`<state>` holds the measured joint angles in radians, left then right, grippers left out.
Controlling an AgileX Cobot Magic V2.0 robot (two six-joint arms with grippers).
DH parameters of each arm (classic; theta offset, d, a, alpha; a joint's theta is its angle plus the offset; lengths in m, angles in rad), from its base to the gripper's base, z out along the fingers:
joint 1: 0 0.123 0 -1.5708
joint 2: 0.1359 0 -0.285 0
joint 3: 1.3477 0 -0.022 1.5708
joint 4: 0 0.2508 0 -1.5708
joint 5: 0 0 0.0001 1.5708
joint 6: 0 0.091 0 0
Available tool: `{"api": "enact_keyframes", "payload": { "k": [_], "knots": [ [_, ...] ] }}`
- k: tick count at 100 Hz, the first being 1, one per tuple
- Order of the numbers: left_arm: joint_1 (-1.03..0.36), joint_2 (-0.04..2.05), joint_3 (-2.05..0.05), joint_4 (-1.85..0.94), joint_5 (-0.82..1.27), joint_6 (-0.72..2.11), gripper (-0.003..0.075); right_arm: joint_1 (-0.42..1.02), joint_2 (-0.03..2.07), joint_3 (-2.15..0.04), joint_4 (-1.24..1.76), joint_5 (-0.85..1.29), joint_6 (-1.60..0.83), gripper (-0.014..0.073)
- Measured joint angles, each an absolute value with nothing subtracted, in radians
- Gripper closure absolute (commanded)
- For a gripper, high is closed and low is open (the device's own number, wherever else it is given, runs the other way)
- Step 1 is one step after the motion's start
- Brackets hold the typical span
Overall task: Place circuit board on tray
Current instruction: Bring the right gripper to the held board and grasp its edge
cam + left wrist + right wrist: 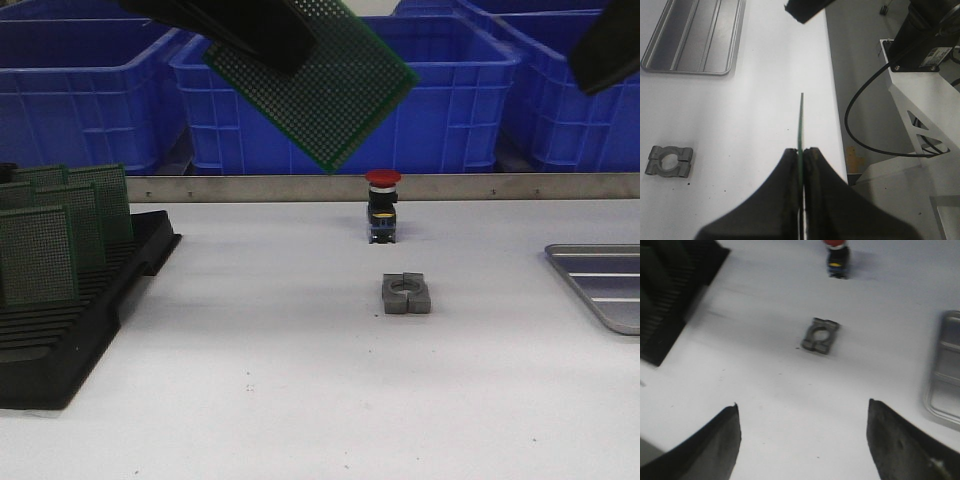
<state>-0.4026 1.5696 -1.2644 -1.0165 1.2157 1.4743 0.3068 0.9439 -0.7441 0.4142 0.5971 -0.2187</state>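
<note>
1. Front view: the left gripper [262, 38] has its dark fingers [250, 30] clamped on the upper part of the circuit board [325, 85], which hangs high in the air, tilted so one corner points down, in front of the blue crates [440, 100]. The board is green, oblong, and covered in a fine grid of small holes.
2. Same view: the right gripper [610, 45] shows only as a dark shape at the upper right corner; its fingers cannot be judged here.
3. Same view: the tray [600, 285], silver-grey with a raised rim and ribbed floor, lies at the table's right edge, partly cut off by the frame. A red-capped push button [383, 205] and a grey metal clamp block [406, 294] sit mid-table, between the tray and the black slotted rack [70, 330] on the left, which holds more green boards [60, 235] upright. White table [280, 400] lies bare around them.
4. Left wrist view: the board is seen edge-on as a thin green line pinched between the two fingers. The tray lies well apart from it, and the clamp block sits off to one side.
5. Right wrist view: the fingers [715, 445] stand wide apart with nothing between them, above bare table. Clamp block, button, rack and a strip of the tray are in sight, slightly blurred.
</note>
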Motion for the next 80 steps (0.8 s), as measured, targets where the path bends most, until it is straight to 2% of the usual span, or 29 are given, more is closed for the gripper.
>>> {"api": "enact_keyframes", "payload": {
  "k": [32,58,67,80],
  "knots": [
    [-0.403,1.570,-1.264,-1.017,1.216,1.474,0.0741,0.435,1.090,-0.789,0.848,0.613,-0.966,0.0055],
    [-0.403,1.570,-1.264,-1.017,1.216,1.474,0.0741,0.437,1.246,-0.825,1.084,0.617,-1.242,0.0060],
    [-0.403,1.570,-1.264,-1.017,1.216,1.474,0.0741,0.437,1.281,-0.854,1.124,0.621,-1.267,0.0155],
    [-0.403,1.570,-1.264,-1.017,1.213,1.474,0.0740,0.437,1.297,-0.869,1.140,0.640,-1.275,0.0431]
  ]
}}
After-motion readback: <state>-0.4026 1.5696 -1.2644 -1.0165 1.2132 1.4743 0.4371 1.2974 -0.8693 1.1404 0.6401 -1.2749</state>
